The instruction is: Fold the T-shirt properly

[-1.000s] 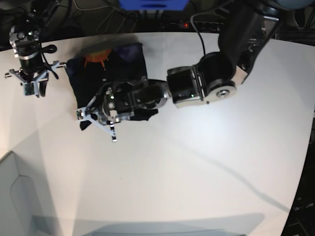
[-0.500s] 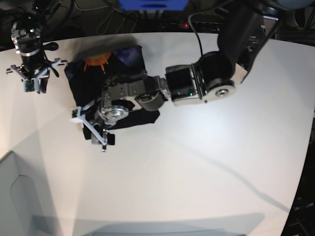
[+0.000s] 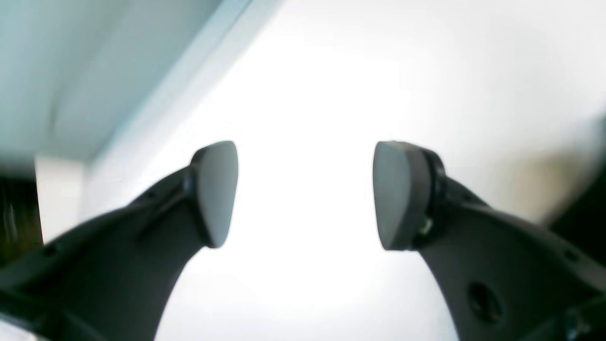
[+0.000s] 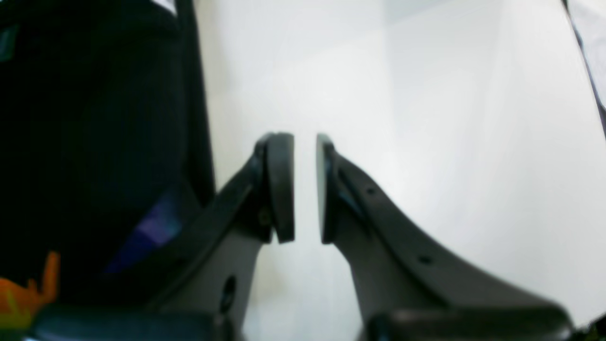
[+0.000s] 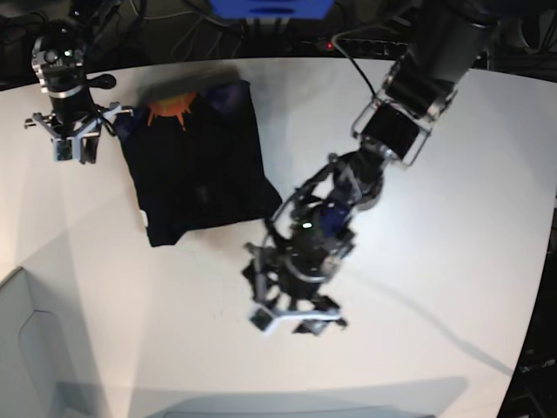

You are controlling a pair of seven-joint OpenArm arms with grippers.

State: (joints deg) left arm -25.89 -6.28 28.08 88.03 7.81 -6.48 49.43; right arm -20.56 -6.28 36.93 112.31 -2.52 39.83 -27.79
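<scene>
The black T-shirt (image 5: pixel 196 165) lies folded in a rough rectangle at the back left of the white table (image 5: pixel 435 261), its orange sunburst print (image 5: pixel 168 109) at the far edge. My left gripper (image 5: pixel 294 320) hangs over bare table to the right of and nearer than the shirt, clear of it. Its pads (image 3: pixel 215 194) stand wide apart in the left wrist view, where the left gripper (image 3: pixel 305 194) holds nothing. My right gripper (image 5: pixel 70 155) is just left of the shirt. In the right wrist view the right gripper (image 4: pixel 305 187) shows a thin slit and is empty, with the T-shirt (image 4: pixel 94 118) beside it.
A pale grey panel (image 5: pixel 26 348) sits at the front left corner. Cables and dark equipment (image 5: pixel 270 13) run along the far edge of the table. The left arm's dark links (image 5: pixel 409 96) reach in from the back right.
My left gripper let go of the T-shirt's near edge, opened wide and swung right and toward the front. The shirt now lies flat and uncovered. The right gripper shifted slightly to the right.
</scene>
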